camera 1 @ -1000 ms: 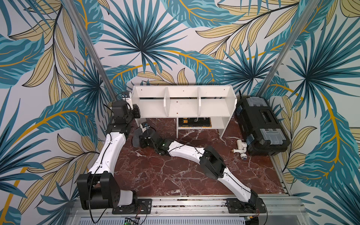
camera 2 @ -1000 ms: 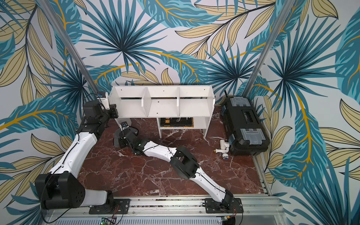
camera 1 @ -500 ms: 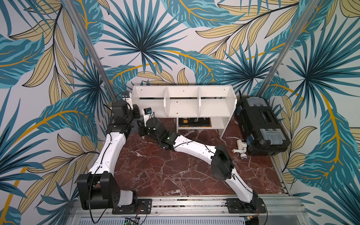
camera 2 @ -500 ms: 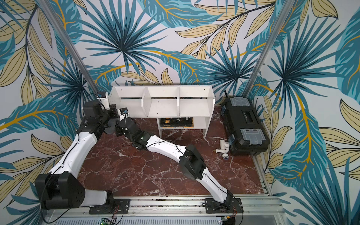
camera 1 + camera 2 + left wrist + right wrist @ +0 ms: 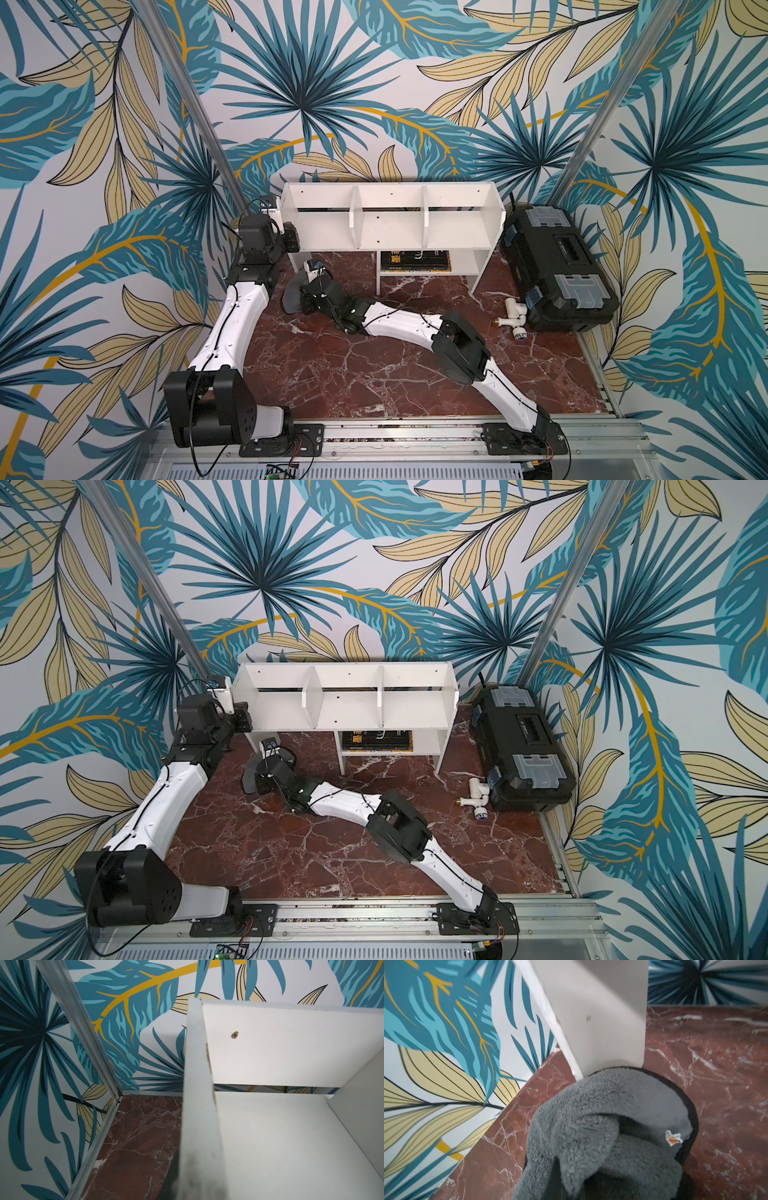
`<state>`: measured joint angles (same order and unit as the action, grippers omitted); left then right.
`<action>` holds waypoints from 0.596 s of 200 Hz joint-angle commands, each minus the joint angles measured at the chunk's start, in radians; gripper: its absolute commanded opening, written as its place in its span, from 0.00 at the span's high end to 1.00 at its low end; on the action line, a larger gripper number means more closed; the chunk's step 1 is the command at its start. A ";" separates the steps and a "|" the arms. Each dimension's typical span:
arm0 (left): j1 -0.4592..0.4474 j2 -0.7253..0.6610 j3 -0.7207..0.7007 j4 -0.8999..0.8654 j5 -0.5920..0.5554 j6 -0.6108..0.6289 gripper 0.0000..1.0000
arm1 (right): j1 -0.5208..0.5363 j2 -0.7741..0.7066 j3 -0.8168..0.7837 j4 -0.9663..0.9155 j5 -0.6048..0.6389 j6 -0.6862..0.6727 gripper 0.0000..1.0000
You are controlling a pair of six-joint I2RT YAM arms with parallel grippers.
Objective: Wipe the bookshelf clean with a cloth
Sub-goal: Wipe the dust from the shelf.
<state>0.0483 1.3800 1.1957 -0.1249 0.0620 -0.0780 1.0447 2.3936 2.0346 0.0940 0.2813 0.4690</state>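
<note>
Gripping a bunched, fluffy dark-grey cloth (image 5: 602, 1115) w/ a thin dark edge trim, the right gripper (image 5: 302, 297) is closed tight on it, low over the red-brown marble tabletop (image 5: 374, 374). The cloth hangs just in front of the left leg panel of the low, wide white board bookshelf (image 5: 392, 228). In the right wrist view its top fold overlaps the foot of that panel. In both top views the cloth (image 5: 289, 296) (image 5: 248, 777) sits below the upper compartments and touches none of them. A small white-and-orange tag shows on one fold.

The left gripper (image 5: 291, 237) is at the bookshelf's left end panel, approx. level w/ the upper compartments. In the left wrist view the panel's edge runs straight toward the cam and blurs dark at the near end, so the jaws seem clamped on that panel.

The bookshelf (image 5: 349, 704) stands at the back wall, w/ a flat black-and-yellow item (image 5: 415, 260) in its lower middle bay. A black plastic toolbox w/ grey latches (image 5: 557, 266) lies to its right. A white plastic pipe fitting (image 5: 513, 318) lies just beside the toolbox on the marble.
</note>
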 commanded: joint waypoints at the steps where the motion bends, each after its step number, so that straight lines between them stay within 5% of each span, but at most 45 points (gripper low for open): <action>1: -0.043 0.000 -0.039 -0.179 0.145 -0.121 1.00 | -0.010 -0.150 -0.044 0.113 0.059 -0.040 1.00; 119: -0.039 0.007 -0.039 -0.182 0.133 -0.118 1.00 | -0.192 -0.783 -0.919 0.219 0.235 0.059 1.00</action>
<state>0.0463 1.3792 1.1957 -0.1265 0.0563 -0.0780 0.8890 1.7321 1.2217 0.3077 0.4633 0.4873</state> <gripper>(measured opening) 0.164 0.080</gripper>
